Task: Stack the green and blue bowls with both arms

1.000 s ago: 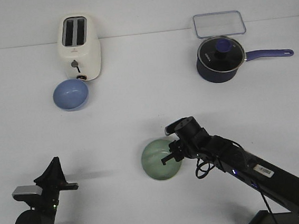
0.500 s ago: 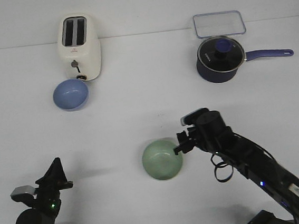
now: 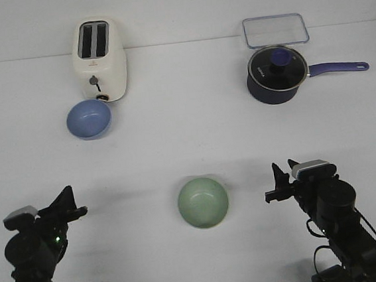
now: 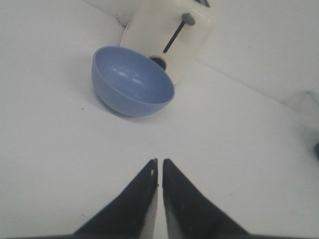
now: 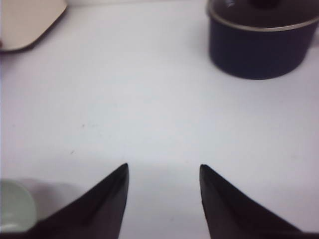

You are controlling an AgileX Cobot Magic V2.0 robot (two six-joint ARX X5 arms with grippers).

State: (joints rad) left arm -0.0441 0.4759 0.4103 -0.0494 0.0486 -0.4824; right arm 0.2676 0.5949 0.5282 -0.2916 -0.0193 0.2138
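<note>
Front view: green bowl sits mid-table between both arms, blue bowl touching the toaster, far ahead of the left gripper, whose tips nearly meet. Right gripper stands wide, empty, beside the green bowl.

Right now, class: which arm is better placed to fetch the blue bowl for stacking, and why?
The left. The blue bowl sits on the left side by the toaster, straight ahead of the left gripper, though its fingers are shut. The right gripper is open but sits across the table.
</note>
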